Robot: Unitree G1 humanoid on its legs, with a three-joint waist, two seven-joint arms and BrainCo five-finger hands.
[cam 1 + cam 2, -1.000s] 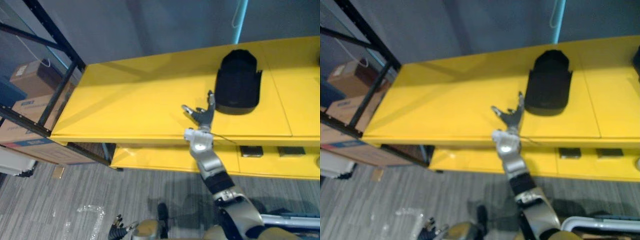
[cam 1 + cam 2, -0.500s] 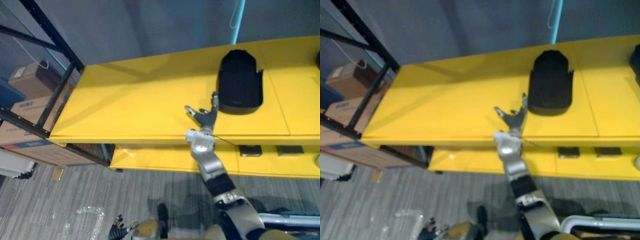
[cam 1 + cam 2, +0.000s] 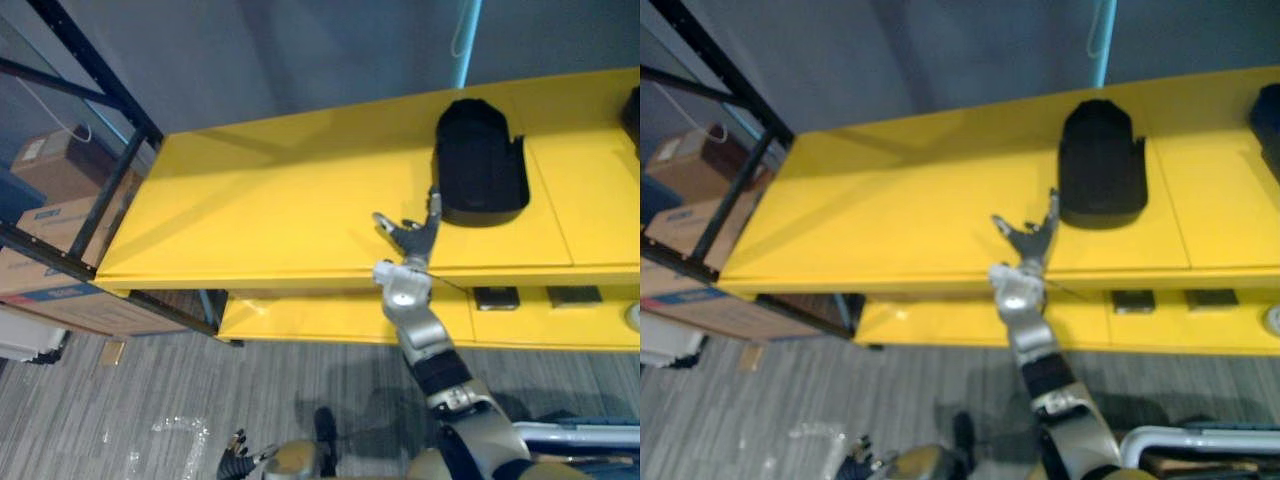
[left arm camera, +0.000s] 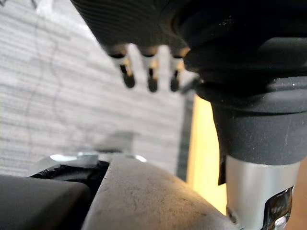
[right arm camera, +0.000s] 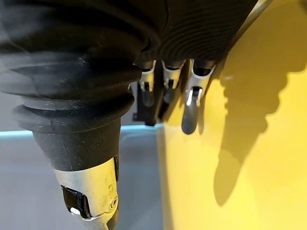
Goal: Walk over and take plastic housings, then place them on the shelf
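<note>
Black rack (image 3: 148,132) far left; yellow surface (image 3: 270,200) spans centre. Left hand (image 4: 151,72) low, fingers relaxed, empty. Right hand (image 3: 408,236) over front edge, fingers spread, empty, just short of black housing (image 3: 480,165) lying flat. Judged light, rigid, smooth, likely slippery shell; grip across side walls.

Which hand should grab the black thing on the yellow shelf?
Probably the right hand: it's open over the yellow shelf, right beside the black housing. The left hand hangs low near the floor.
</note>
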